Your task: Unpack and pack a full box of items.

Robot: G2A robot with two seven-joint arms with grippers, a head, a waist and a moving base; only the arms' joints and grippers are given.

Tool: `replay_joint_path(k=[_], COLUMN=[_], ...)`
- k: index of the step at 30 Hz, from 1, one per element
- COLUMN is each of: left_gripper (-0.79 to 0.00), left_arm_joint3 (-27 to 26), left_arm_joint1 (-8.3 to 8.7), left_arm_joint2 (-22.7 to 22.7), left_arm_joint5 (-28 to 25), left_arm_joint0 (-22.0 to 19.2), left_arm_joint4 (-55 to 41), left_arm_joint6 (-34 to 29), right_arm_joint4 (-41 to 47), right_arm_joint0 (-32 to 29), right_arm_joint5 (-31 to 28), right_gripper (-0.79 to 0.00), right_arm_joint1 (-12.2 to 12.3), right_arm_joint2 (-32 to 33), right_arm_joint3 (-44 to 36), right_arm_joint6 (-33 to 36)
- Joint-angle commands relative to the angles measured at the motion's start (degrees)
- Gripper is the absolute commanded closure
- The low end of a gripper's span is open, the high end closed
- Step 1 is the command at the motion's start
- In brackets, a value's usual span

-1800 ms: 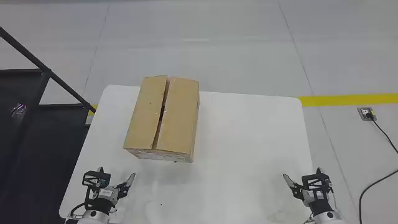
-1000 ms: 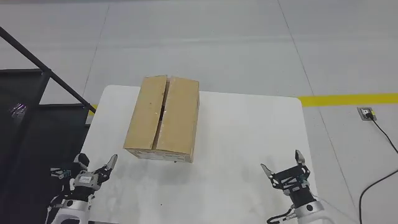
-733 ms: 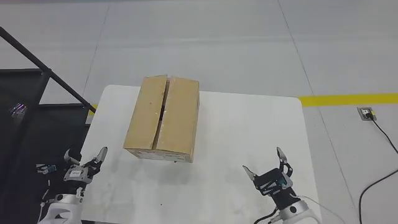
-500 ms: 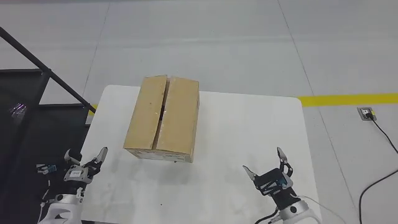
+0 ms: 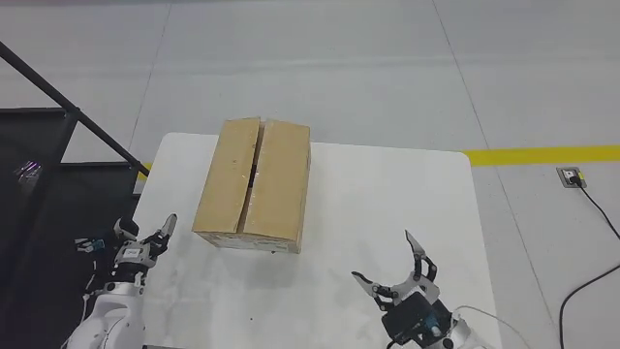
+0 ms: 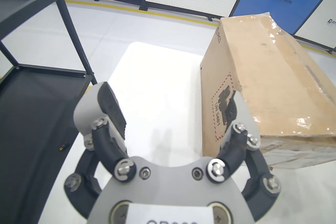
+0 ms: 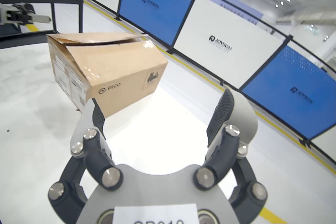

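A brown cardboard box (image 5: 254, 183) lies on the white table (image 5: 387, 204), its two top flaps folded down with a narrow gap along the middle seam. The left gripper (image 5: 145, 232) hovers open at the table's near left edge, beside the box's near left corner. In the left wrist view the box (image 6: 265, 83) stands just past the empty left gripper (image 6: 170, 104). The right gripper (image 5: 391, 264) is open above the table's near right part, well clear of the box. From the right wrist the box (image 7: 105, 70) is seen beyond the right gripper (image 7: 160, 109), one flap slightly raised.
A black metal shelf rack (image 5: 39, 204) stands close by the table's left side, seen also as the rack (image 6: 39, 93) in the left wrist view. Bare table surface stretches to the right of the box. Blue and white partition panels (image 7: 210, 33) ring the floor.
The right gripper has moved left and forward over the table, toward the box. The left gripper swung out past the table's left edge, then came back up near the box's near left corner.
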Motion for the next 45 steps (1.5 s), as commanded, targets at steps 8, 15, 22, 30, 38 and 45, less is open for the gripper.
replay_joint_path(k=[8,15,22,30,38,45], left_gripper=[-0.785,-0.785,-0.785,-0.785,-0.785,-0.785], left_arm_joint3=[6.76,7.36,6.58,8.26,8.33,9.36], left_arm_joint1=[-0.70,-1.02,-1.10,-1.34,-1.68,-2.01], left_arm_joint2=[5.08,7.35,5.99,7.89,9.22,8.12], left_arm_joint5=[0.14,-1.24,0.30,3.48,2.17,6.90], left_arm_joint0=[-6.27,-7.17,-5.89,-7.47,-7.81,-11.02], left_arm_joint4=[2.17,2.78,1.08,3.69,2.94,0.85], left_arm_joint6=[0.60,-0.08,0.01,-4.93,-4.31,-4.88], right_arm_joint4=[-0.27,0.13,0.13,-0.91,-2.25,-2.29], right_arm_joint0=[-1.18,-1.42,-1.42,0.13,1.50,2.57], right_arm_joint5=[-2.21,-1.97,-1.97,-3.21,-3.79,-0.82], right_gripper=[-0.785,-0.785,-0.785,-0.785,-0.785,-0.785], right_arm_joint1=[0.35,0.33,0.33,0.26,0.17,-0.23], right_arm_joint2=[1.50,1.96,1.96,0.70,-0.64,-2.21], right_arm_joint3=[-0.01,0.72,0.72,0.34,0.73,1.26], right_arm_joint6=[-4.87,-3.01,-3.01,-2.82,-2.30,-1.46])
